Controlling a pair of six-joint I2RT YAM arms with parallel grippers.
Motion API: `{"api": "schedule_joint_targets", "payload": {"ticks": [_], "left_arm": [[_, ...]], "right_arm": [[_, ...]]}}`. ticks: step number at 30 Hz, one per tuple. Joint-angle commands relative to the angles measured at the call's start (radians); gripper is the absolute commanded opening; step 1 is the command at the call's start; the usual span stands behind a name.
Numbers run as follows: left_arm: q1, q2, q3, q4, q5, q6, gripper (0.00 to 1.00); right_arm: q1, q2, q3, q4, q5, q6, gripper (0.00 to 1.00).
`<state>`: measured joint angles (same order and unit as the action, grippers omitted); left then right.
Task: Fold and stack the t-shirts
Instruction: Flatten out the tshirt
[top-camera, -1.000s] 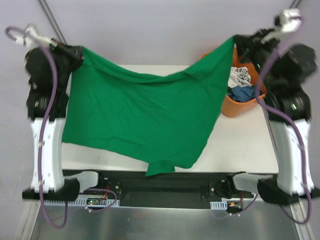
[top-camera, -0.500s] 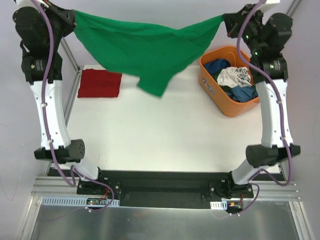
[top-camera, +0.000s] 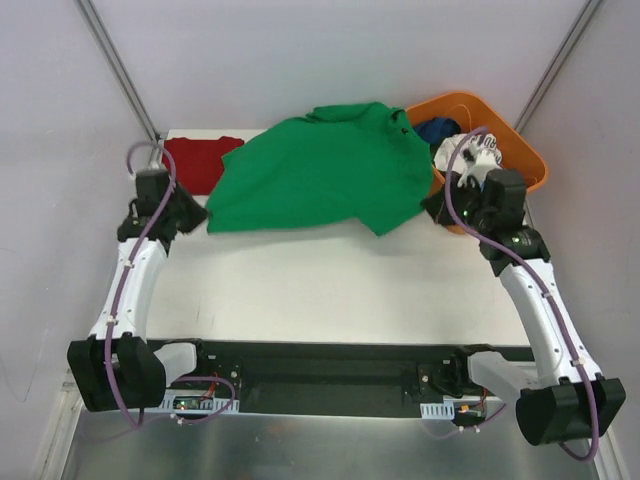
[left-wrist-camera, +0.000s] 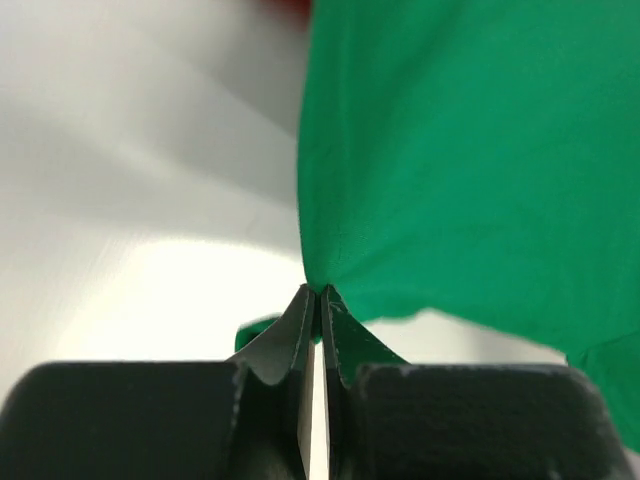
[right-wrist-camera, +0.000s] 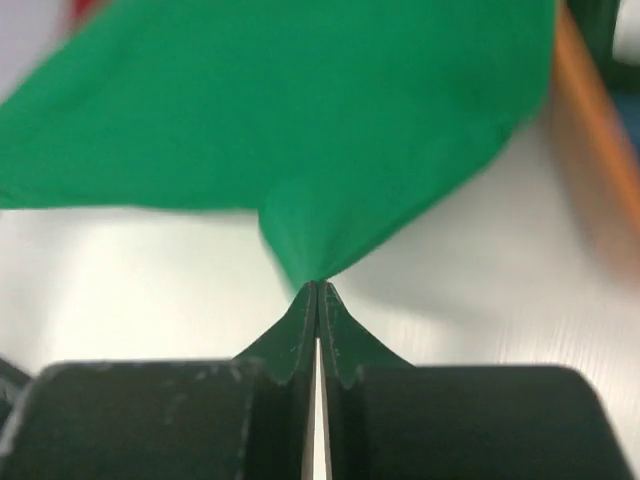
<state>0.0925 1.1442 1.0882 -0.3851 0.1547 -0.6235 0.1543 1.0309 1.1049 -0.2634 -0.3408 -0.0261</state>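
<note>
The bright green t-shirt is held stretched in the air over the back of the white table, collar at the right side. My left gripper is shut on its near left corner, well above the table. My right gripper is shut on its near right corner, next to the basket. The dark red t-shirt lies folded at the back left, partly under the green one.
An orange basket at the back right holds blue garments and a white printed garment. The white table runs to a black rail at the near edge.
Both arms have swung down from high up and are still lowering the green t-shirt towards the table. It now covers part of the dark red t-shirt and touches the basket.
</note>
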Motion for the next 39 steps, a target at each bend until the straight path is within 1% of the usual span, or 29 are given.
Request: {"api": "schedule_joint_targets", "payload": {"ticks": [1,2,4,5,6,7,8,9,10,11,12,13,15,16,17,18,21,22,23,24,25,26,27,29,30,31,34,36,39], "left_arm": [[0.001,-0.066,-0.22,-0.044,0.058,-0.142,0.01],[0.001,-0.073,-0.253,-0.047,0.071,-0.157,0.06],[0.001,-0.074,-0.332,-0.072,0.074,-0.159,0.16],[0.001,-0.07,-0.367,-0.084,0.06,-0.163,0.25],[0.001,-0.066,-0.379,-0.099,0.036,-0.166,0.27],[0.001,-0.061,-0.387,-0.139,-0.001,-0.17,0.31],[0.001,-0.051,-0.387,-0.159,-0.018,-0.171,0.47],[0.001,-0.047,-0.386,-0.181,-0.027,-0.171,0.57],[0.001,-0.043,-0.381,-0.213,-0.047,-0.17,0.69],[0.001,-0.043,-0.369,-0.231,-0.056,-0.17,0.81],[0.001,-0.043,-0.361,-0.242,-0.061,-0.168,0.96],[0.0,-0.05,-0.356,-0.247,-0.064,-0.16,0.99],[0.001,-0.06,-0.338,-0.255,-0.058,-0.154,0.99],[0.001,-0.069,-0.332,-0.255,-0.053,-0.15,0.99],[0.001,-0.069,-0.321,-0.255,-0.032,-0.148,0.99],[-0.002,-0.072,-0.315,-0.256,-0.02,-0.145,0.99],[-0.007,-0.055,-0.283,-0.255,0.022,-0.131,0.99],[-0.011,-0.038,-0.272,-0.253,0.026,-0.128,0.99],[-0.017,-0.029,-0.254,-0.252,0.028,-0.128,0.99],[-0.045,-0.02,-0.242,-0.241,0.031,-0.128,0.99],[-0.063,0.008,-0.229,-0.23,0.029,-0.128,0.99],[-0.088,0.028,-0.203,-0.221,0.029,-0.128,0.99],[-0.141,0.07,-0.188,-0.197,0.026,-0.13,0.99],[-0.192,0.126,-0.14,-0.172,0.028,-0.125,0.99],[-0.223,0.191,-0.122,-0.154,0.035,-0.121,0.99],[-0.229,0.225,-0.09,-0.146,0.052,-0.116,0.99],[-0.231,0.347,-0.048,-0.124,0.098,-0.111,0.99],[-0.231,0.402,-0.047,-0.115,0.091,-0.11,0.99],[-0.231,0.439,-0.088,-0.103,0.074,-0.108,0.99]], "right_arm": [[-0.006,-0.071,-0.154,-0.258,0.077,0.023,0.01],[-0.006,-0.077,-0.196,-0.317,0.107,0.023,0.01],[-0.005,-0.078,-0.23,-0.37,0.143,0.052,0.03],[-0.004,-0.078,-0.24,-0.394,0.181,0.054,0.04],[-0.007,-0.071,-0.253,-0.436,0.201,0.057,0.04],[-0.007,-0.068,-0.258,-0.456,0.219,0.067,0.05],[-0.006,-0.066,-0.264,-0.488,0.229,0.069,0.07],[-0.006,-0.057,-0.272,-0.502,0.227,0.072,0.14],[-0.002,-0.052,-0.272,-0.514,0.23,0.078,0.18],[-0.004,-0.046,-0.27,-0.528,0.235,0.084,0.33],[-0.004,-0.045,-0.261,-0.531,0.237,0.083,0.42],[-0.005,-0.045,-0.252,-0.531,0.235,0.083,0.51],[-0.004,-0.043,-0.225,-0.557,0.259,0.08,0.73],[-0.005,-0.043,-0.202,-0.565,0.273,0.08,0.79],[-0.004,-0.048,-0.191,-0.573,0.286,0.08,0.89],[-0.004,-0.052,-0.185,-0.57,0.284,0.078,0.97],[0.001,-0.054,-0.178,-0.515,0.206,0.075,0.97],[0.013,-0.051,-0.183,-0.493,0.15,0.077,0.97],[0.027,-0.034,-0.189,-0.447,0.131,0.083,0.97],[0.046,-0.02,-0.191,-0.424,0.122,0.087,0.97],[0.11,-0.003,-0.191,-0.404,0.134,0.089,0.97],[0.148,0.044,-0.18,-0.37,0.15,0.089,0.97],[0.213,0.075,-0.171,-0.356,0.19,0.091,0.97],[0.255,0.177,-0.134,-0.323,0.235,0.097,0.97],[0.272,0.213,-0.123,-0.306,0.258,0.112,0.97],[0.272,0.286,-0.108,-0.283,0.26,0.124,0.97],[0.277,0.406,-0.073,-0.231,0.244,0.163,0.97],[0.278,0.446,-0.08,-0.203,0.233,0.17,0.97],[0.28,0.494,-0.118,-0.197,0.237,0.186,0.98]]}}
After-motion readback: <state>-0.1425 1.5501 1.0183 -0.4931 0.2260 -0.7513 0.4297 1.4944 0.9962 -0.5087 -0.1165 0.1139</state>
